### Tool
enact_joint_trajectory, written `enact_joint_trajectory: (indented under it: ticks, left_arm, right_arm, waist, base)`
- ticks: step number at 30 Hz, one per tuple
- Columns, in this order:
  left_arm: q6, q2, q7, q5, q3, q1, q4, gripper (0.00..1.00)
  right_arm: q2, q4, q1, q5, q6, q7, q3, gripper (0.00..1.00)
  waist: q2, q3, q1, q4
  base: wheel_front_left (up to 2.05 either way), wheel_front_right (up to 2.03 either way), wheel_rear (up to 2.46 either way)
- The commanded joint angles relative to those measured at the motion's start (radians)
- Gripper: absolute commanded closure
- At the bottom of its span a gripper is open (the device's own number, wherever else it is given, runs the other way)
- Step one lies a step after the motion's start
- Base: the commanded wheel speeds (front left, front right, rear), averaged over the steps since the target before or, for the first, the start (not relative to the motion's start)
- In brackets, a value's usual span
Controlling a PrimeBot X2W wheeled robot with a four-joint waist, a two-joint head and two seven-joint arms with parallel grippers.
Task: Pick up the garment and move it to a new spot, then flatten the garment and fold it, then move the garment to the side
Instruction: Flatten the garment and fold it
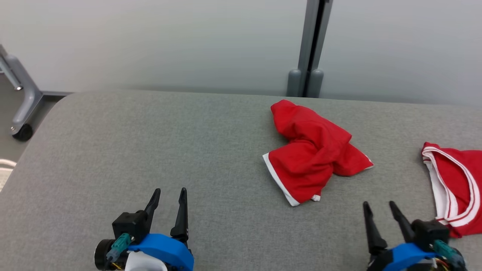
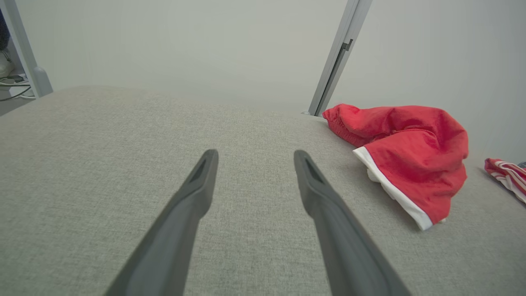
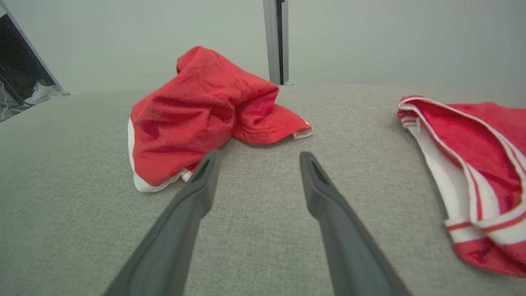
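Left gripper (image 1: 170,190), right gripper (image 1: 378,204): spread, empty. Crumpled red garment (image 1: 312,154) at one o'clock, inner folds hidden; striped garment (image 1: 455,184) at two o'clock, cropped.

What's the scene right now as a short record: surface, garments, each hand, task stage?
surface: grey fabric surface
target: crumpled red garment with white hem, right of centre, nearer the far edge
other cloth: red-and-white garment at the right edge, apart from the target
left hand: open, holding nothing, at the near edge, well left of the target
right hand: open, holding nothing, near edge, between the two garments, touching neither
task stage: pick-up not yet begun
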Motion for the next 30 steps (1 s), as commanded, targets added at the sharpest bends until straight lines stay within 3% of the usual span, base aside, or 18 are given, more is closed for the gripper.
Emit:
enact_joint_trajectory:
  ticks: [1,9,20,21,22,23,24,25,30]
  left_arm:
    - [-0.004,0.001,-0.003,0.007,-0.003,-0.022,-0.005,0.0]
    - [0.0,-0.005,-0.001,0.01,-0.002,-0.044,-0.002,0.0]
    - [-0.006,-0.022,-0.004,0.018,0.007,-0.064,0.007,0.0]
    - [-0.007,-0.023,-0.004,0.02,0.009,-0.065,0.008,0.0]
    - [-0.007,-0.024,-0.004,0.021,0.011,-0.065,0.008,0.0]
    - [-0.007,-0.024,-0.004,0.022,0.014,-0.065,0.009,0.0]
    - [-0.007,-0.023,-0.004,0.023,0.017,-0.064,0.009,0.0]
    - [-0.007,-0.023,-0.004,0.024,0.019,-0.062,0.01,0.0]
    - [-0.01,-0.025,-0.004,0.032,0.029,-0.057,0.009,0.0]
  right_arm:
    - [-0.003,0.033,-0.037,-0.006,0.0,0.019,0.029,0.0]
    - [-0.003,0.186,-0.148,-0.048,0.0,0.052,0.06,0.0]
    - [-0.003,0.431,-0.309,-0.112,0.0,0.011,0.055,0.0]
    - [-0.003,0.444,-0.32,-0.115,0.0,0.004,0.052,0.04]
    - [-0.003,0.455,-0.331,-0.113,0.0,-0.005,0.053,0.47]
    - [-0.003,0.465,-0.34,-0.109,0.0,-0.012,0.058,0.6]
    - [-0.003,0.474,-0.348,-0.106,0.0,-0.016,0.063,0.85]
    - [-0.003,0.487,-0.355,-0.103,0.0,-0.02,0.069,1.0]
    - [-0.003,0.493,-0.389,-0.09,0.0,-0.042,0.08,1.0]
  waist:
    - [0.0,0.028,0.0,0.03]
    - [0.0,0.082,0.0,0.099]
    - [0.0,0.136,0.0,0.164]
    - [0.0,0.138,0.0,0.164]
    - [0.0,0.14,0.0,0.164]
    - [0.0,0.141,0.0,0.163]
    - [0.0,0.142,0.0,0.16]
    - [0.0,0.142,0.0,0.155]
    - [0.0,0.141,0.0,0.124]
  base:
    - [0.0,0.0,0.0]
    - [0.0,0.0,0.0]
    - [0.0,0.0,0.0]
    - [0.0,0.0,0.0]
    - [0.0,0.0,0.0]
    - [0.0,0.0,0.0]
    - [0.0,0.0,0.0]
    - [0.0,0.0,0.0]
    - [0.0,0.0,0.0]
